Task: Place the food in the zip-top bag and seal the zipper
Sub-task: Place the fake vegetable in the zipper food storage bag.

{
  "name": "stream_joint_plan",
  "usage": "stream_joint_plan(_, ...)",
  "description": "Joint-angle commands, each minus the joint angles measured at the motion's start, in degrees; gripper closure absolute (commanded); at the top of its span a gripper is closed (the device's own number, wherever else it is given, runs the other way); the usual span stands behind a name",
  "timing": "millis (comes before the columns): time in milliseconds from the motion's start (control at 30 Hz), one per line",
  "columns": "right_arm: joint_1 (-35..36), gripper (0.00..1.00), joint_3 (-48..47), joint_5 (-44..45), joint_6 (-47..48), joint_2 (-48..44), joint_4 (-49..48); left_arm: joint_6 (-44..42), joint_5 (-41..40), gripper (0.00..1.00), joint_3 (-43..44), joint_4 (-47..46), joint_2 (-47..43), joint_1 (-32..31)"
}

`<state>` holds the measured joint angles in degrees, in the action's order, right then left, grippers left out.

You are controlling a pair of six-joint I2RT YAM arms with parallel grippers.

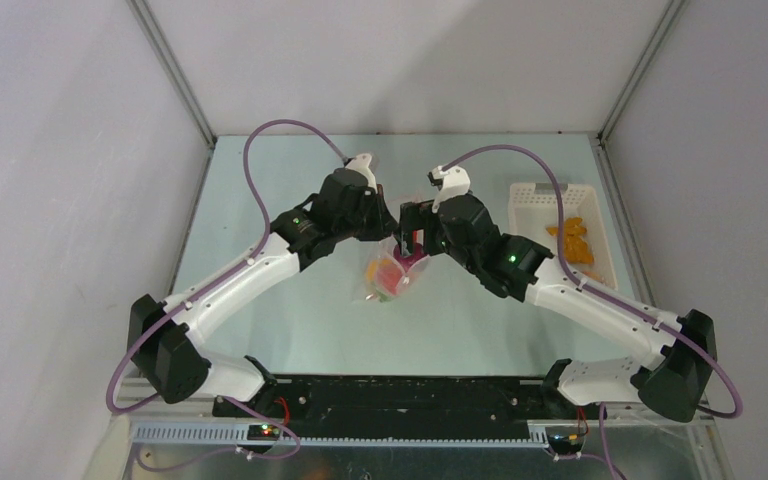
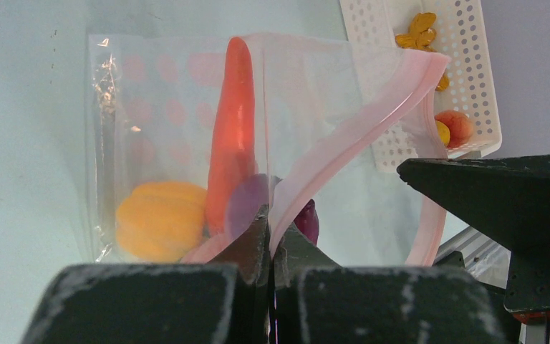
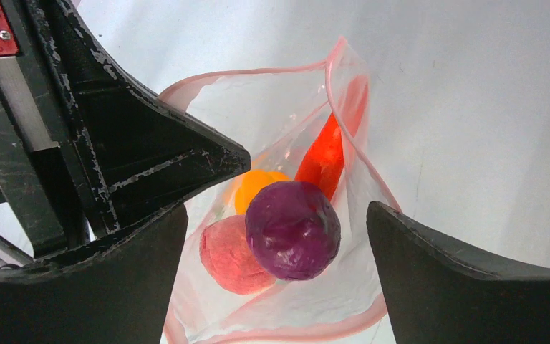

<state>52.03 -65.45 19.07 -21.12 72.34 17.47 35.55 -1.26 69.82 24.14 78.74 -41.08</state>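
The clear zip-top bag [image 1: 392,278] with pink dots lies mid-table, its mouth held open. My left gripper [image 2: 272,218] is shut on the pink zipper [image 2: 358,136] strip at the mouth; in the top view the left gripper [image 1: 388,232] is just left of the right one. My right gripper [image 3: 276,215] is open above the mouth, empty, with a finger on each side of it; it also shows in the top view [image 1: 410,248]. Inside the bag lie a purple ball [image 3: 292,229], a pink peach [image 3: 229,258], an orange piece [image 2: 161,221] and a long red piece [image 2: 230,129].
A white slotted basket [image 1: 545,195] stands at the right rear, holding orange-yellow toy food [image 1: 572,240]. The left wrist view shows the basket [image 2: 372,43] with a peach-coloured piece [image 2: 458,125] in it. Grey walls enclose the table on three sides.
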Motion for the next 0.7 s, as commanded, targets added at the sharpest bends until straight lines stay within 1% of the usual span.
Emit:
stream_joint_plan(0,0.37,0.01,-0.29,1.93,0.21,-2.54,-0.35,-0.3,-0.41,1.0,2.13,-1.46,-2.08,-0.21)
stream_joint_plan(133,0.29,0.01,-0.29,1.02,0.92,-5.14,1.22,-0.5,0.02,1.0,3.09,-0.75,-1.72,-0.15)
stream_joint_plan(333,-0.52,0.01,-0.26,5.18,2.08,-8.35,3.95,-0.8,-0.89,1.0,3.43,-0.43,-1.74,-0.16)
stream_joint_plan(433,-1.95,0.01,-0.23,7.04,0.73,-10.22,5.67,-1.12,-0.86,1.0,3.59,-0.27,-1.81,-0.16)
stream_joint_plan(567,-7.22,0.0,-0.22,7.42,-3.11,-11.99,10.47,-1.88,-1.15,1.0,4.0,0.44,-2.23,-0.22)
stream_joint_plan(667,-13.28,0.01,-0.16,8.16,-7.41,-12.77,15.87,-2.39,-1.29,1.0,3.89,0.59,-2.81,-0.21)
